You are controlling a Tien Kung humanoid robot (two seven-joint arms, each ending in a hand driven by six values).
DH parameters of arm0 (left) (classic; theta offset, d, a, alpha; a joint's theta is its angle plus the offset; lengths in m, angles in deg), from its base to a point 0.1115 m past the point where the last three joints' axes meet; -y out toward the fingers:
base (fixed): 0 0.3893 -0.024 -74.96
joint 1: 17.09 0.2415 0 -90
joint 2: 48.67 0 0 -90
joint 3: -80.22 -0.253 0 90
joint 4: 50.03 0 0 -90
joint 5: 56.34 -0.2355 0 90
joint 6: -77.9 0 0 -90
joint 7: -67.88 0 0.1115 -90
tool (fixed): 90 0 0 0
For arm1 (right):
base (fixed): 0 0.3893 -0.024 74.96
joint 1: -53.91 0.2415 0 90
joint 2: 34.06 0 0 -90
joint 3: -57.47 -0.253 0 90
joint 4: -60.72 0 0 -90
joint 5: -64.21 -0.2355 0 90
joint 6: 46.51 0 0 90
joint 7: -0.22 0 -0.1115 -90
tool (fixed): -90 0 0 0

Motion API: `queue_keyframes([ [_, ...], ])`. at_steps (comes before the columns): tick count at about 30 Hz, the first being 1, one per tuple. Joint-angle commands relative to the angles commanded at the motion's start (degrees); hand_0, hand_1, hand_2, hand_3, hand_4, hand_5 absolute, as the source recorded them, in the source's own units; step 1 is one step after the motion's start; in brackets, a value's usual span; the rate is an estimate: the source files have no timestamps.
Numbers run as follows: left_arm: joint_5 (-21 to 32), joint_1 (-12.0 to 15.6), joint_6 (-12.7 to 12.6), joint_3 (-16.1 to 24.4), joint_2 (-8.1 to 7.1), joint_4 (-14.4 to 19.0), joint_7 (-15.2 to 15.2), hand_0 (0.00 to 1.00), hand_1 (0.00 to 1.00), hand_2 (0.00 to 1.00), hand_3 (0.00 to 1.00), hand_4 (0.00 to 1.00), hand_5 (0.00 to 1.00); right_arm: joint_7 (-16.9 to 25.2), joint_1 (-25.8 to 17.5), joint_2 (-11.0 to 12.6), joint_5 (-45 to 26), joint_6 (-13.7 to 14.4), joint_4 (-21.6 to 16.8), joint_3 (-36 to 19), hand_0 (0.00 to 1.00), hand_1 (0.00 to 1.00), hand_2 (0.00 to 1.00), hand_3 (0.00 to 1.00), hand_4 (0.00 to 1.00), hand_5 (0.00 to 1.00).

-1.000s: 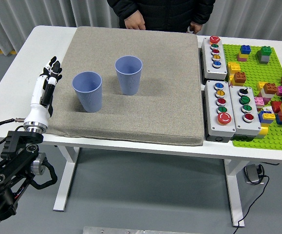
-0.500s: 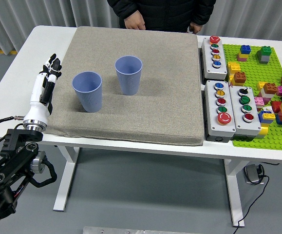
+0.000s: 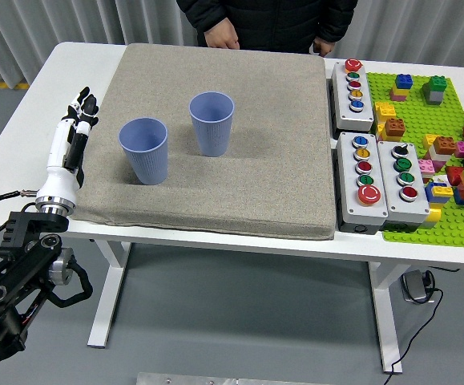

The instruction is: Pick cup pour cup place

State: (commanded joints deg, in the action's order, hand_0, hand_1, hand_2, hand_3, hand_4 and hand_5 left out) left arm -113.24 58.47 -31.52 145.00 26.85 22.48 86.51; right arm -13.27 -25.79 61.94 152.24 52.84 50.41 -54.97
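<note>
At the mat's left edge, the left hand (image 3: 73,132) is hovering, fingers extended, empty; it should be squaring up to the nearer cup (image 3: 144,150).

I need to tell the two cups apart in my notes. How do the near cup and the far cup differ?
The near cup stands closer to the table's near edge and to the left hand; the far cup stands further back and to the right. The near cup looks slightly larger, being closer. Both are blue, upright, open-topped, on the grey mat.
</note>
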Motion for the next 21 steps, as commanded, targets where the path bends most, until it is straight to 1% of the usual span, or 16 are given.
queue_keyframes([
  [4,-0.2,0.1,0.1,0.3,0.01,0.5,0.0,0.923,0.952,0.998,0.998,0.924,0.998,0.0,0.4,0.1,0.0,0.1,0.0,0.1,0.695,0.615,0.594,0.588,0.002,0.265],
  [13,-0.2,-0.9,0.0,0.7,-0.19,0.1,-0.2,0.923,0.952,0.998,0.998,0.924,0.998,0.0,0.6,0.2,0.3,0.1,0.0,-0.1,0.695,0.615,0.595,0.588,0.002,0.268],
  [21,-0.3,-0.7,0.0,0.6,-0.12,0.0,-0.3,0.923,0.952,0.998,0.998,0.931,0.998,-0.1,0.7,0.1,0.1,0.2,0.0,-0.1,0.695,0.615,0.595,0.588,0.002,0.273],
])
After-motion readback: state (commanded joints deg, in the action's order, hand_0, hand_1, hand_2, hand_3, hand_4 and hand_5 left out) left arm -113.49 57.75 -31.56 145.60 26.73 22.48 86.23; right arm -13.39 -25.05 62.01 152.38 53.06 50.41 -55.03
